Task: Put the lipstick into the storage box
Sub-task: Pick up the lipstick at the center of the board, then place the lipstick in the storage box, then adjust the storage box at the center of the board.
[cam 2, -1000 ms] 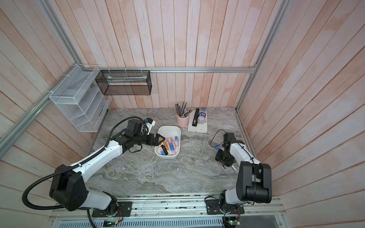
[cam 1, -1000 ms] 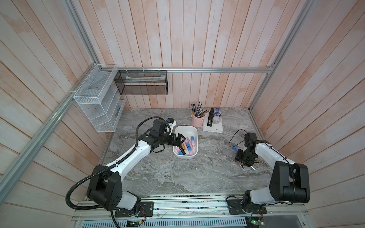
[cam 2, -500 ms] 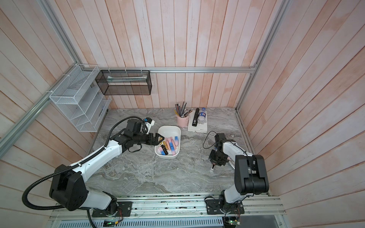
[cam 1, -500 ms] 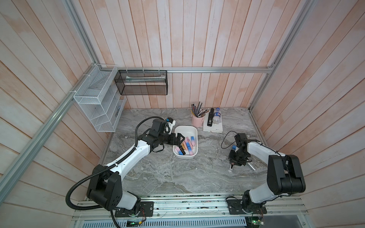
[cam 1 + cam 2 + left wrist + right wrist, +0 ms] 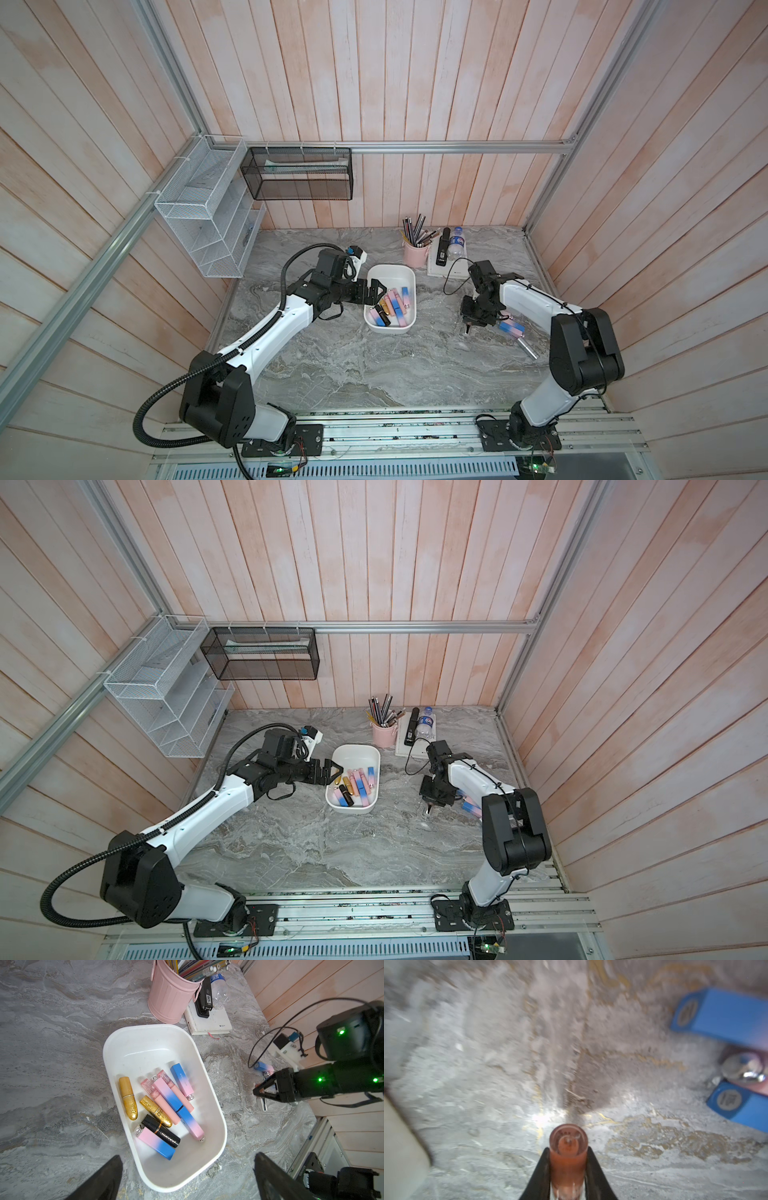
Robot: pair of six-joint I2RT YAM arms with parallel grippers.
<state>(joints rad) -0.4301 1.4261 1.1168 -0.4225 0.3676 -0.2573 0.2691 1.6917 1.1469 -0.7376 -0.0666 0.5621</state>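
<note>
The storage box (image 5: 390, 269) (image 5: 356, 749) (image 5: 145, 1028) is a white tub in the middle of the marble table. Several lipsticks lie in it: gold, black and pink-blue ones (image 5: 166, 1095). My left gripper (image 5: 376, 291) (image 5: 187, 1157) hangs open over the box's left rim with nothing between its fingers. To the right of the box, my right gripper (image 5: 467, 330) (image 5: 428, 810) (image 5: 568, 1149) is shut on a reddish translucent lipstick (image 5: 568, 1153), which points down just above the table. Two pink-blue lipsticks (image 5: 511, 328) (image 5: 724, 1014) lie loose to the right of that gripper.
A silver-capped tube (image 5: 525, 348) lies by the right arm. At the back stand a pink pen cup (image 5: 415, 253) and a white pad (image 5: 446, 270) carrying a stapler and a bottle. A white mesh basket (image 5: 203, 208) and a black one (image 5: 297, 174) hang on the walls.
My right gripper has closed on the reddish lipstick and swung left, away from the loose lipsticks and towards the box. The left arm has stayed still and open.
</note>
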